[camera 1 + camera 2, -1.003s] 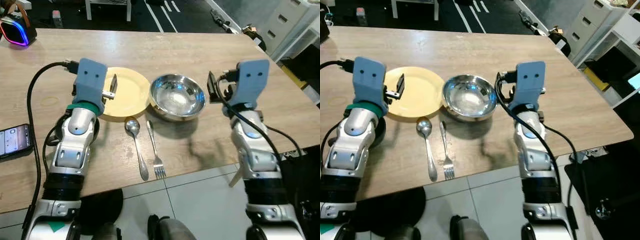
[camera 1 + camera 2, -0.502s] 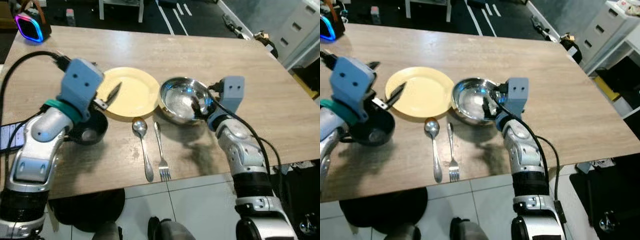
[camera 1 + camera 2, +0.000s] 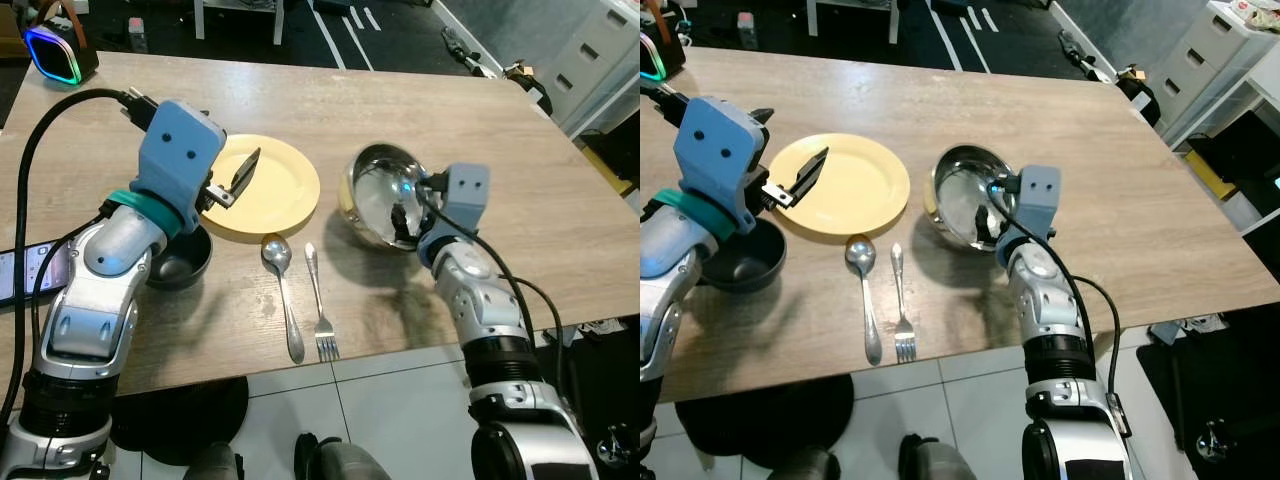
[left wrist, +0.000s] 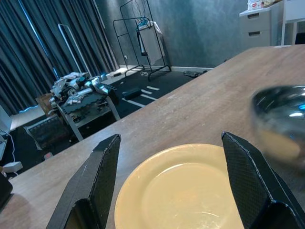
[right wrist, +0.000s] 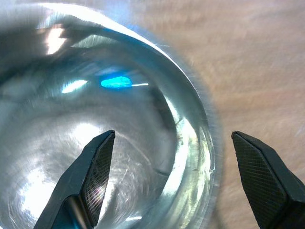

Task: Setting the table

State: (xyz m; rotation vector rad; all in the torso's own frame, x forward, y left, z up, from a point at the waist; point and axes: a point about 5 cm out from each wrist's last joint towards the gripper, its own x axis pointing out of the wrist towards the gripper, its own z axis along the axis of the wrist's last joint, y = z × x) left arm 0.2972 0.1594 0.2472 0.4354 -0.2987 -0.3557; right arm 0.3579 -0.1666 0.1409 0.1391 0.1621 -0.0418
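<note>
A steel bowl (image 3: pixel 375 190) stands tipped up on its edge at mid-table, its opening facing my right arm. My right gripper (image 5: pixel 172 134) is open across the bowl's rim (image 5: pixel 208 143), one finger inside and one outside over the wood. Left of the bowl lies a yellow plate (image 3: pixel 275 188). My left gripper (image 4: pixel 170 138) hovers open over the plate's near-left edge, holding nothing. A spoon (image 3: pixel 283 300) and a fork (image 3: pixel 318 310) lie side by side in front of the plate. Under my left forearm sits a black bowl (image 3: pixel 735 262).
A phone (image 3: pixel 20 278) lies near the table's left front edge. A speaker with a glowing ring (image 3: pixel 55 52) stands at the far left corner. The table's front edge (image 3: pixel 300 375) runs just in front of the cutlery. Bare wood spreads right of the steel bowl.
My right gripper dropped from above the table onto the steel bowl, which slid right away from the plate and tipped up. My left arm swung out, uncovering the black bowl.
</note>
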